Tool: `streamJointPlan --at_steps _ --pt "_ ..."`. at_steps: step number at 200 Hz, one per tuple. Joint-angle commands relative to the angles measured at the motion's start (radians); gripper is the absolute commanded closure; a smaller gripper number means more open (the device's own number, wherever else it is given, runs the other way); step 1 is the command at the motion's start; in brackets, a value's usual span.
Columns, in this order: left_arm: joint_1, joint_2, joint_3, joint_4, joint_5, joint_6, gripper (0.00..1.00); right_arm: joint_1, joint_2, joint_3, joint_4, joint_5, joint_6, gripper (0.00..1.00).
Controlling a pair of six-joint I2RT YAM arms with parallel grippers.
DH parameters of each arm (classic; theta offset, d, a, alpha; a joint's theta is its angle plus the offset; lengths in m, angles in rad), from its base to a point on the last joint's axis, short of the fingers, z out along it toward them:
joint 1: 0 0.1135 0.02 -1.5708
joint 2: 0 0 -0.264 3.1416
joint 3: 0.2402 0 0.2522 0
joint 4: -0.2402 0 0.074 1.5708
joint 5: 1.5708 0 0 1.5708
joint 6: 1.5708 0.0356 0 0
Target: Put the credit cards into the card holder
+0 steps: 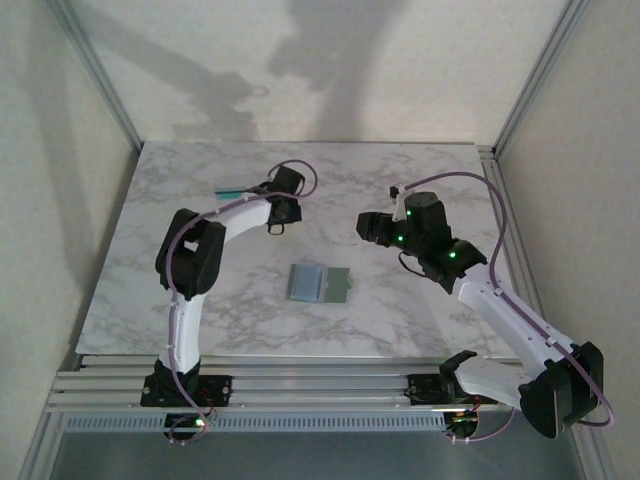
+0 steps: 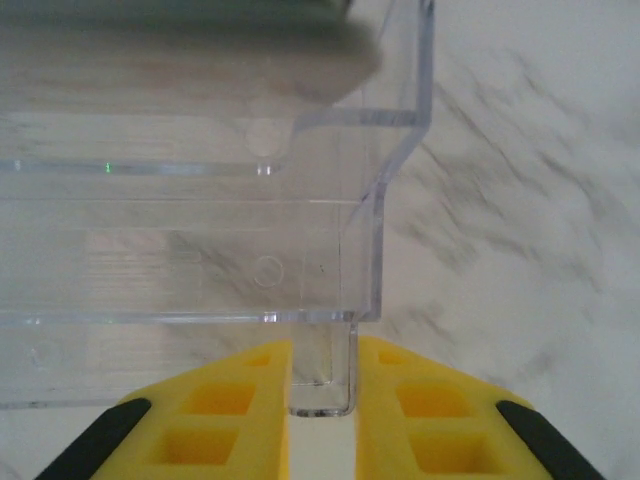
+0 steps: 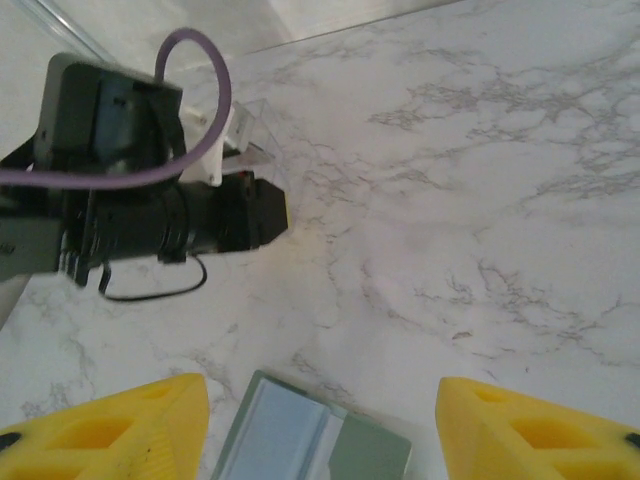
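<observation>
Left tool (image 2: 323,375) pinched on clear tray (image 2: 200,250) edge, just left of mid-counter (image 1: 420,320), toward the back, teal card (image 1: 230,190) just beside it. Right tool (image 3: 322,395) wide open, empty, over the open card holder (image 1: 318,283) mid-counter.

My left arm (image 1: 190,262) rises from its base, folds sharply at the elbow and runs forward and inward. My left gripper (image 2: 322,348) has its yellow fingers (image 2: 225,400) drawn close, with a narrow gap between them, pinching an edge of a clear plastic stand (image 2: 200,250). My right arm (image 1: 505,305) stretches forward and inward from its base, the wrist tipped downward. My right gripper (image 3: 322,392) is spread wide, its two yellow fingers well apart.
</observation>
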Motion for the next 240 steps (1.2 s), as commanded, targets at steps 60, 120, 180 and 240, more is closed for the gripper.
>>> streamJointPlan --at_steps 60,120,180,240 --pt "-0.197 -0.156 -0.183 0.028 0.028 0.167 0.74 -0.085 0.199 0.129 -0.037 -0.175 0.021 0.33" --pt "-0.195 -0.314 -0.323 0.082 0.023 0.176 0.51 -0.112 0.486 0.309 0.064 -0.359 -0.073 0.31" --pt "-0.112 -0.569 -0.461 0.074 0.055 0.057 0.38 -0.097 0.801 0.625 -0.041 -0.513 -0.236 0.31" --pt "0.180 -0.703 -0.642 0.149 0.338 -0.070 0.33 -0.046 1.083 0.953 -0.232 -0.526 -0.399 0.41"
